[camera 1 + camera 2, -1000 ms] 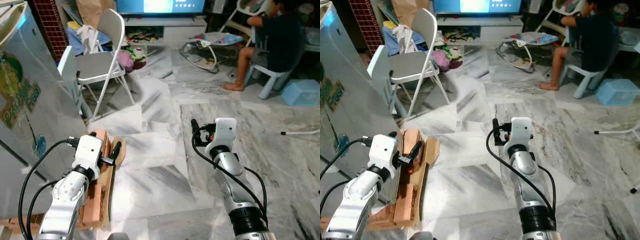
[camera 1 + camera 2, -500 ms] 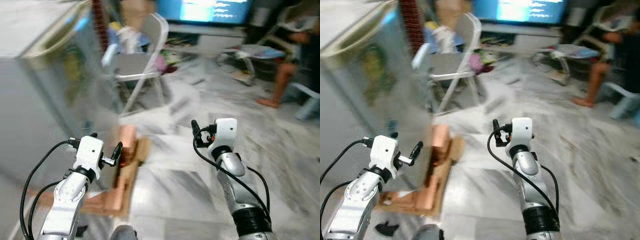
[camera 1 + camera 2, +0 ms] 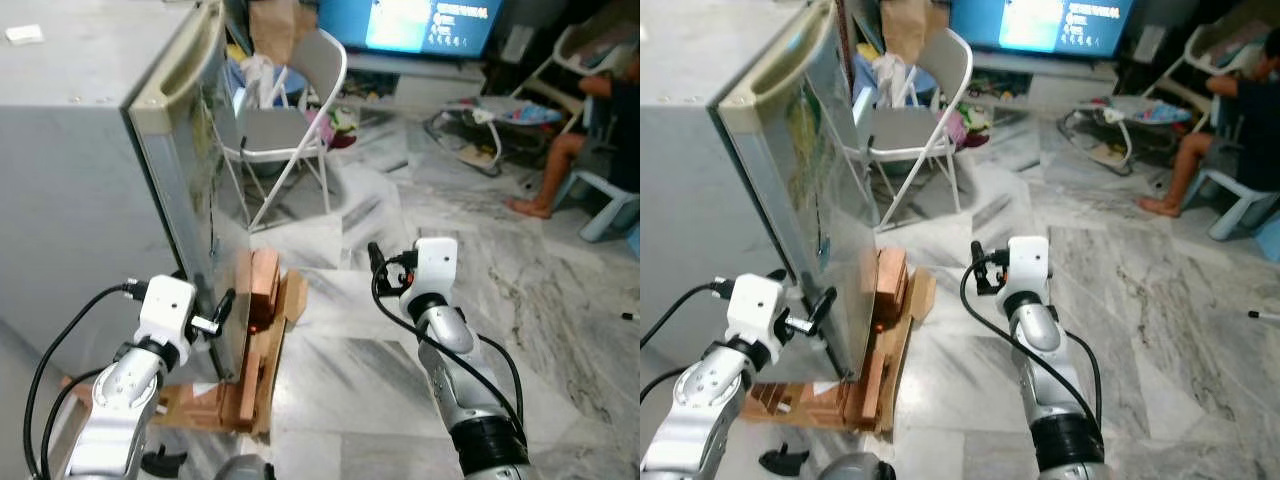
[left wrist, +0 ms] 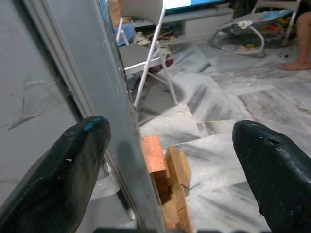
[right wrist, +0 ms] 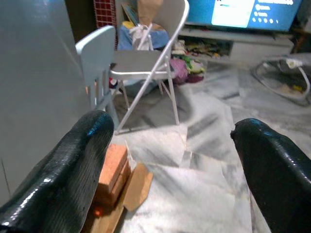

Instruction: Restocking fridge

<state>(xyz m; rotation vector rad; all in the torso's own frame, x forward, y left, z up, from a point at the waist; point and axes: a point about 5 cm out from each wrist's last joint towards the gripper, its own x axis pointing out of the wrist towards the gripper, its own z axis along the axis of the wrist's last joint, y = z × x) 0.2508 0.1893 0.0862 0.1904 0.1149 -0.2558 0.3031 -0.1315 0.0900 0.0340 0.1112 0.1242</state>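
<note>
A grey fridge stands at my left with its door closed; a pale handle strip runs along the door's top edge. My left gripper is low, right beside the door's front face, and open with nothing in it. In the left wrist view its fingers straddle the door's edge. My right gripper is low in front of me over the marble floor, to the right of the fridge, open and empty. In the right wrist view the fridge's side is to one side.
The fridge rests on wooden blocks and bricks. A white folding chair stands just beyond the door. Farther back are a lit TV, a baby bouncer and a seated person. Marble floor lies open to the right.
The camera has swung left and lifted, so the fridge's top and door now show in full. Both arms keep about the same pose, grippers still open.
</note>
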